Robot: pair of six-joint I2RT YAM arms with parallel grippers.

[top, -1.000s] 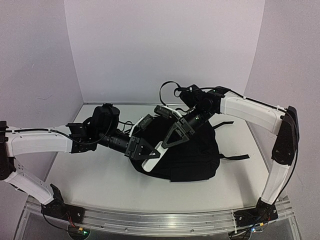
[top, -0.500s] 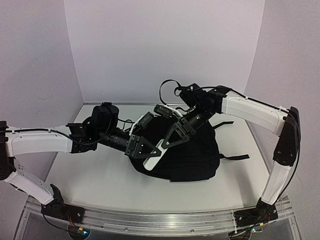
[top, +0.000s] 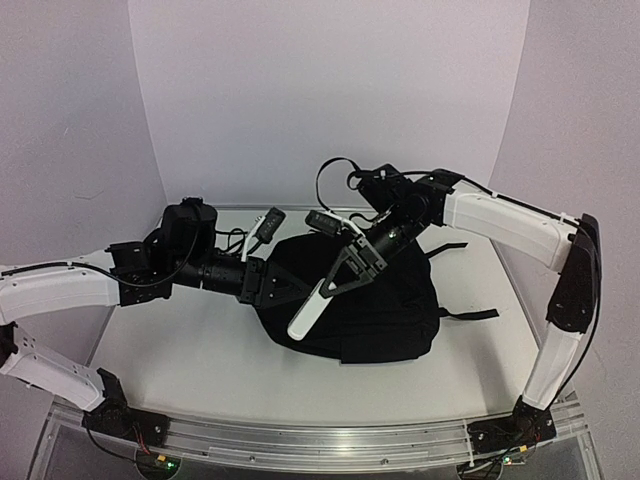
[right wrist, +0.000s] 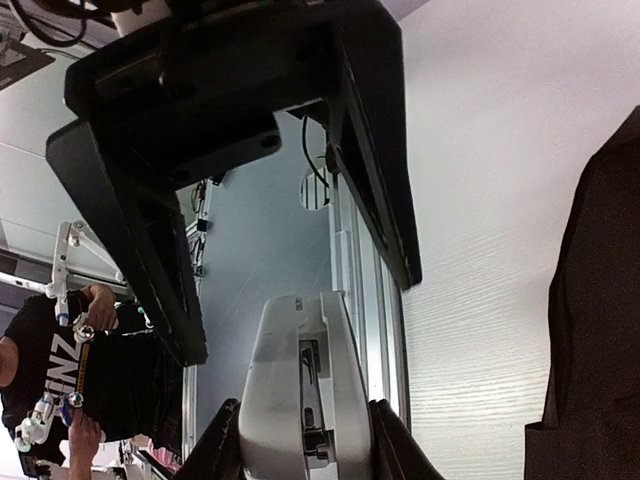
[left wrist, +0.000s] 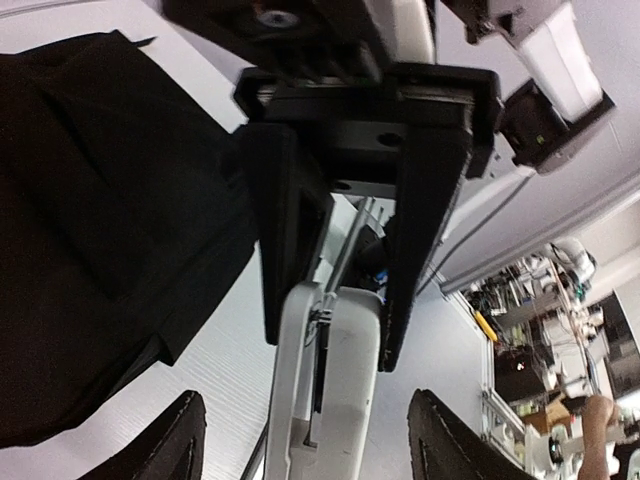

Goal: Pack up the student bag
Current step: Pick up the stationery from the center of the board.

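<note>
Right gripper [top: 330, 287] pinches a long white plastic bar [top: 305, 315] by one end above the large black fabric backpack [top: 395, 315]; left gripper [top: 292, 290] gapes empty, so the bar may pivot and slip.

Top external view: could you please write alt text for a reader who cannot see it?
The right gripper holds a white elongated plastic object slanted over a large black fabric backpack on a white table. The open left gripper is close beside it.

Black student bag [top: 392, 312], white oblong item [top: 303, 318] (grey slot), pale table [top: 180, 352]
</note>
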